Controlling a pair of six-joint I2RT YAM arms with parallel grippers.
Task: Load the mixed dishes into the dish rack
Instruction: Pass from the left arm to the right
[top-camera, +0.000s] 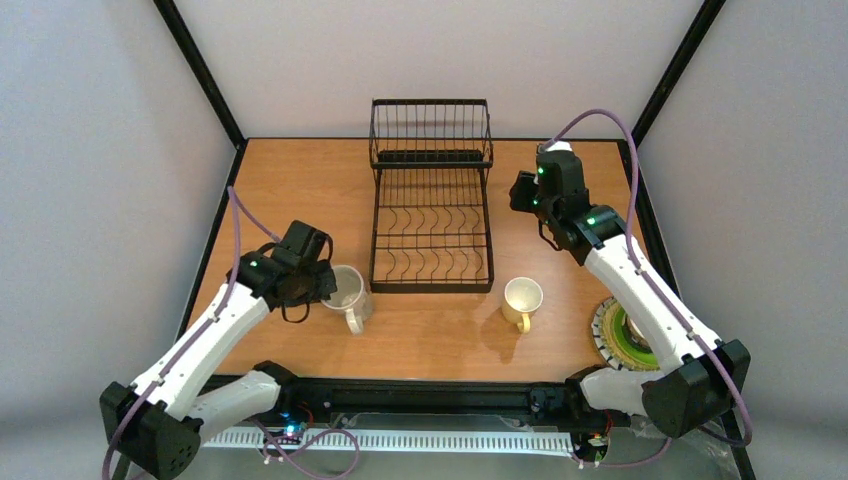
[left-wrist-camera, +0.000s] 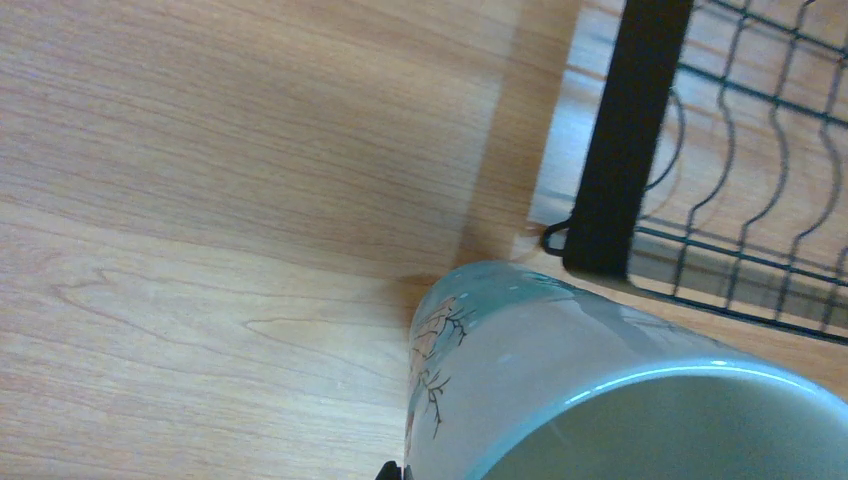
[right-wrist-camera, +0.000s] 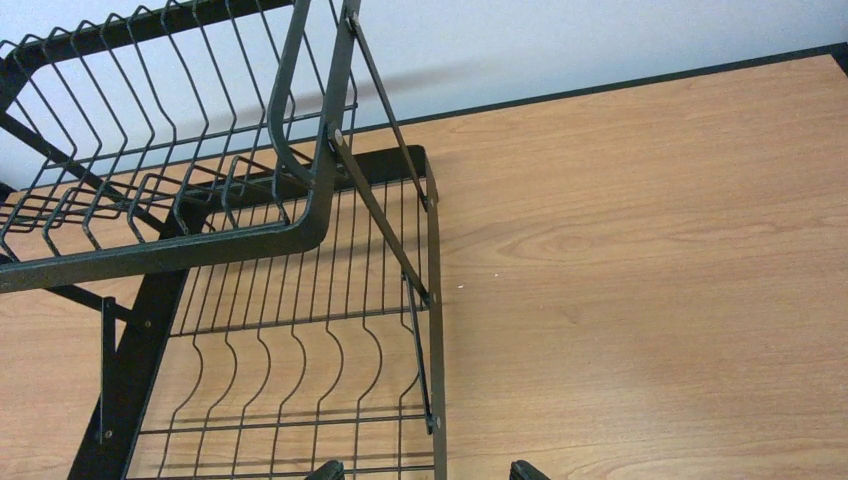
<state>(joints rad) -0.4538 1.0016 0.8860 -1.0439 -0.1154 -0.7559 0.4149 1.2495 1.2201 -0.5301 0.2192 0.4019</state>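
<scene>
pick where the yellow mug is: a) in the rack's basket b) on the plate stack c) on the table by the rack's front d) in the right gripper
c: the yellow mug stands upright on the table, just off the front right corner of the rack, with nothing gripping it.

top: overhead, whole table (top-camera: 300, 190) | left wrist: close on white mug (left-wrist-camera: 560, 370) | right wrist: near dish rack (right-wrist-camera: 200, 247), shared by all
</scene>
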